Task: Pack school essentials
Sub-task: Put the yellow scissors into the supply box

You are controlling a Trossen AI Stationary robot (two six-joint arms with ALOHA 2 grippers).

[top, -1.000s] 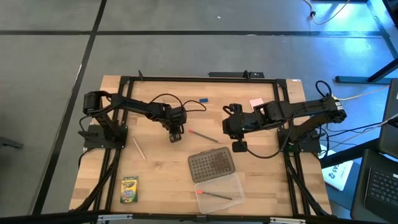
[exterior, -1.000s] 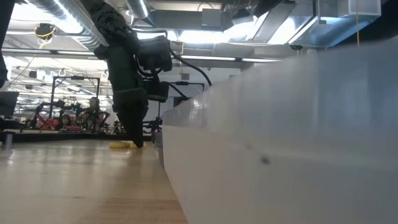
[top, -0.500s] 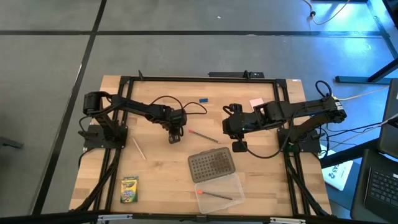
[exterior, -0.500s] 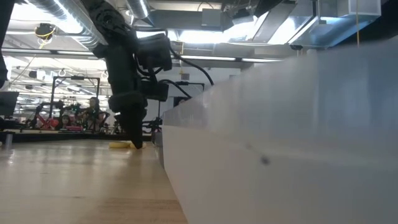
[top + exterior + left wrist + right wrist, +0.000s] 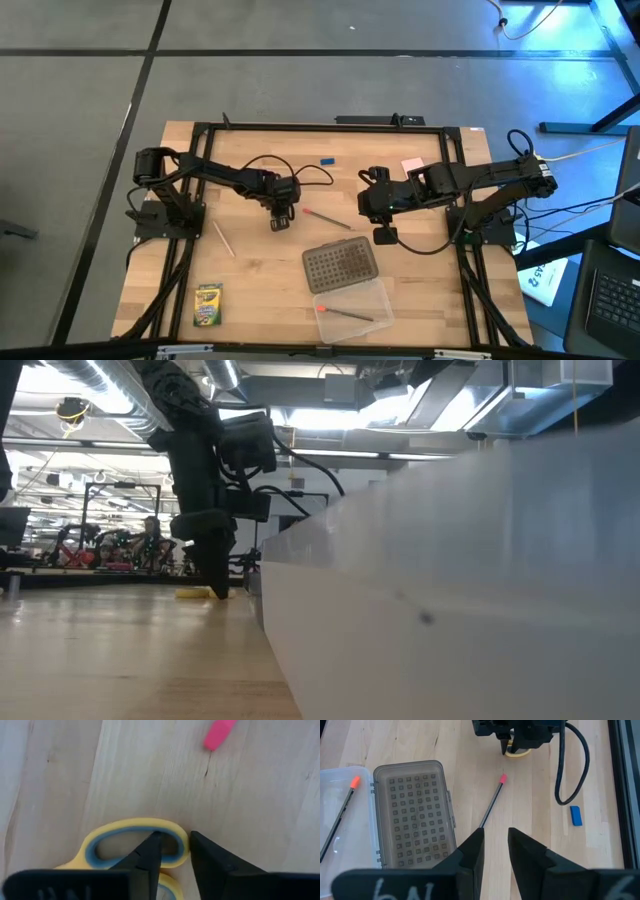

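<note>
The left end effector (image 5: 281, 222) stands tip-down on the counter (image 5: 250, 270) near its middle, directly over the yellow-handled scissors (image 5: 135, 847). In its wrist view one finger sits inside the handle loop and the other just outside, with the yellow rim between them; the gap is narrow, but whether the rim is actually pinched I cannot tell. Only the handle shows there, so the blades and the scissors' long axis are cut off, and from above the end effector hides them entirely. The open clear case (image 5: 352, 304) with its grey dotted lid (image 5: 340, 266) lies nearer the counter's front edge, towards the right arm's side. The right end effector (image 5: 384, 236) hovers near the red pencil (image 5: 327, 218), fingers narrowly apart, holding nothing. The low view shows only a sliver of yellow at the left tips.
</note>
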